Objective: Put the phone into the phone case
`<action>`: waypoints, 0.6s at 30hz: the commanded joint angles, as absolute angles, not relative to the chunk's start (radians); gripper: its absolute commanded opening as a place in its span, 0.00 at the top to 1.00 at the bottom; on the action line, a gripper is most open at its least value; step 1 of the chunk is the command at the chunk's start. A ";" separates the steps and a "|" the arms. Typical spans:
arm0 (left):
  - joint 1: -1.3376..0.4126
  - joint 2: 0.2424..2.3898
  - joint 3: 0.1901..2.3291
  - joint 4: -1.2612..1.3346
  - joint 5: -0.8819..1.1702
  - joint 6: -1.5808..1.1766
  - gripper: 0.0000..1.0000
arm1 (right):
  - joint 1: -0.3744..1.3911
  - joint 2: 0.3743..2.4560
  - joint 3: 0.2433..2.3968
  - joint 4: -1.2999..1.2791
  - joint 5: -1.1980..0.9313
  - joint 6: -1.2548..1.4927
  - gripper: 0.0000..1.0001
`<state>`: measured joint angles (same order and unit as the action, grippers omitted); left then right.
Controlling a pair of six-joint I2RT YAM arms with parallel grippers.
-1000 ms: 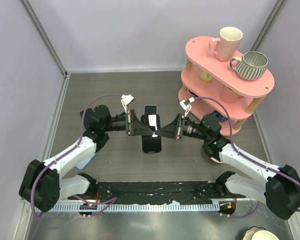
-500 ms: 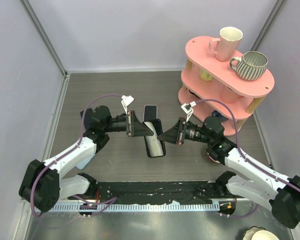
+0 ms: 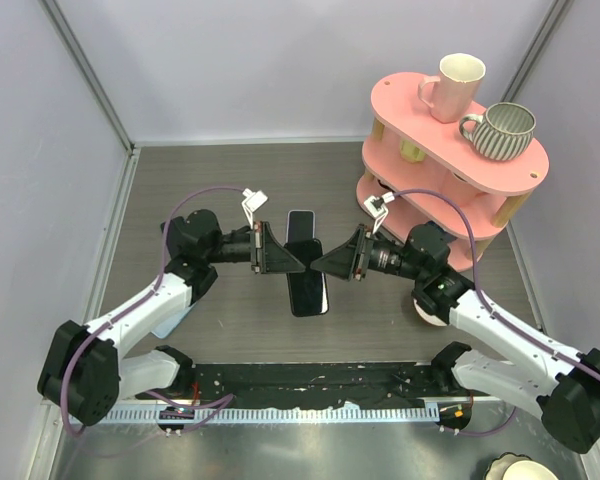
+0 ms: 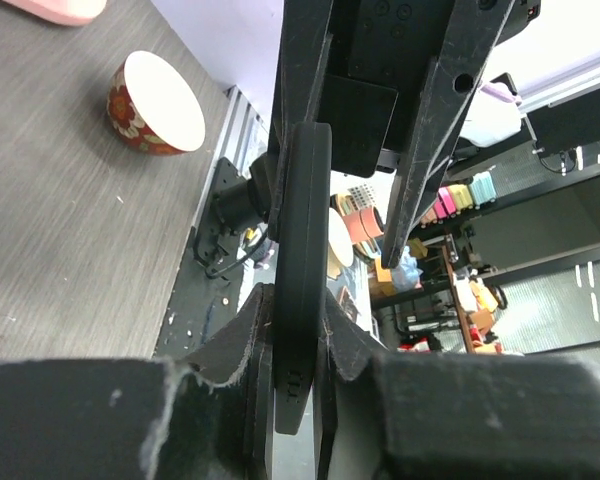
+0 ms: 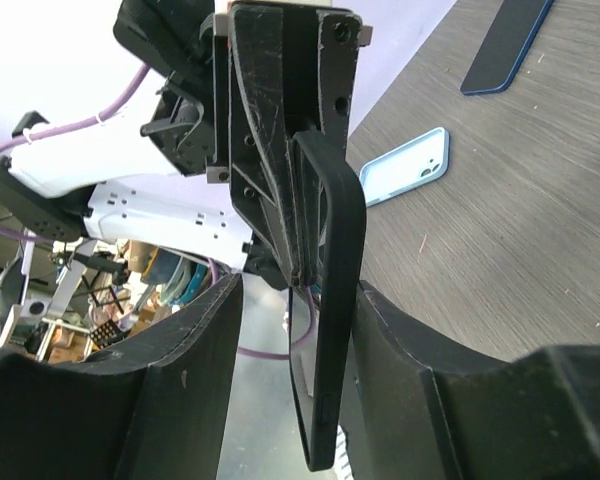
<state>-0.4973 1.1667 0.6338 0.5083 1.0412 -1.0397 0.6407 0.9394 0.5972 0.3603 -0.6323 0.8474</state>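
A black phone [image 3: 309,290] is held flat above the table between both arms. My left gripper [image 3: 297,266] is shut on its end; in the left wrist view the slab [image 4: 302,220] is pinched between my jaws [image 4: 298,300]. My right gripper [image 3: 321,266] faces it from the right, open. In the right wrist view the phone [image 5: 335,300] is between my spread jaws [image 5: 295,290], close to the right finger [image 5: 400,340]. A thin black rim stands off one side of it; I cannot tell whether that is a case. A light blue phone case [image 5: 405,180] lies empty on the table, half under the left arm [image 3: 170,322].
A dark blue slab [image 3: 300,222] lies flat just behind the grippers. A pink three-tier shelf [image 3: 410,100] with two mugs stands at the back right. A red bowl [image 4: 155,100] sits by the right arm. The black base strip [image 3: 310,385] runs along the near edge.
My right gripper has opened off the phone. The left gripper loosened briefly and is shut on it again. The phone's near end has swung slightly right.
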 commanded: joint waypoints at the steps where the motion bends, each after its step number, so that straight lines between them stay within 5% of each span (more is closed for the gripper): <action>1: -0.494 1.137 0.680 0.488 1.081 -1.015 1.00 | 0.641 0.963 0.718 0.422 -0.564 0.867 0.50; 8: -0.494 1.160 0.701 0.372 1.039 -0.988 1.00 | 0.641 1.020 0.796 0.347 -0.577 0.804 0.91; 12: -0.494 1.172 0.716 0.299 1.011 -0.959 0.99 | 0.641 1.011 0.802 0.308 -0.563 0.758 0.99; 13: -0.494 1.173 0.722 0.276 1.008 -0.951 0.93 | 0.641 1.009 0.804 0.302 -0.563 0.753 0.99; 14: -0.494 1.173 0.727 0.253 0.990 -0.937 0.70 | 0.641 1.006 0.805 0.292 -0.558 0.752 0.99; 15: -0.494 1.170 0.744 0.185 0.973 -0.896 0.60 | 0.641 1.003 0.808 0.288 -0.560 0.750 0.99; 18: -0.491 1.146 0.775 0.059 0.893 -0.803 0.44 | 0.641 0.996 0.816 0.256 -0.546 0.747 0.99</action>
<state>-0.4885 1.1606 0.7162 0.2726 0.9989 -0.9329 0.6361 1.0279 0.7414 0.2207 -0.5789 0.7681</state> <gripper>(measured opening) 0.495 0.183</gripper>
